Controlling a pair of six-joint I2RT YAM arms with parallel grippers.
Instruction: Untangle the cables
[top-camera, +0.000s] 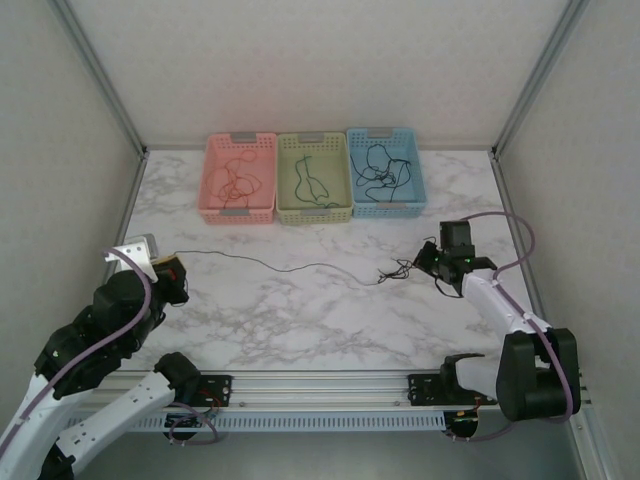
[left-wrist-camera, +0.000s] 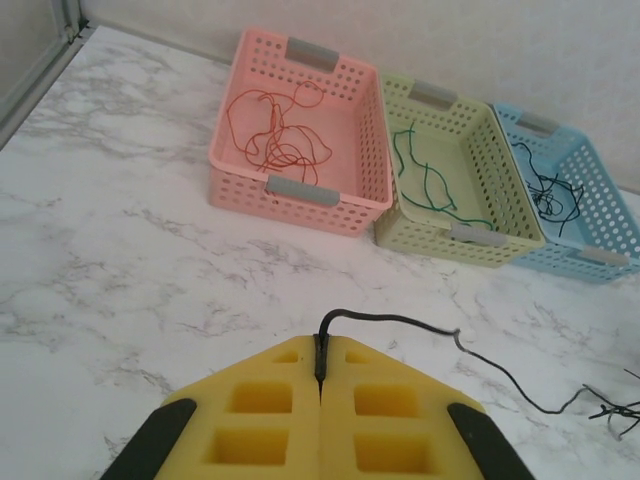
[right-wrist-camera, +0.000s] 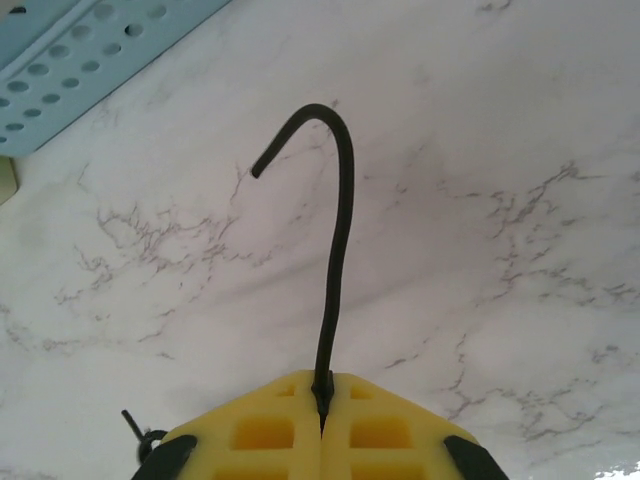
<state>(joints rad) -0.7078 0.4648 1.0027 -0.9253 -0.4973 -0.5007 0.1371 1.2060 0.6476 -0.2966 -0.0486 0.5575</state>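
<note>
Marble tabletop is carrying a long black cable; left gripper is pinching its end, right gripper is pinching a black strand.

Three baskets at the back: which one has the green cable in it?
The middle, pale green basket. The pink basket to its left holds red-orange cable, the blue basket black cable.

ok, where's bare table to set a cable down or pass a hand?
Free: the table between the baskets and the stretched black cable; the near strip between that cable and the rail; the corner left of the pink basket. Crowded: the tangle by the right gripper.
</note>
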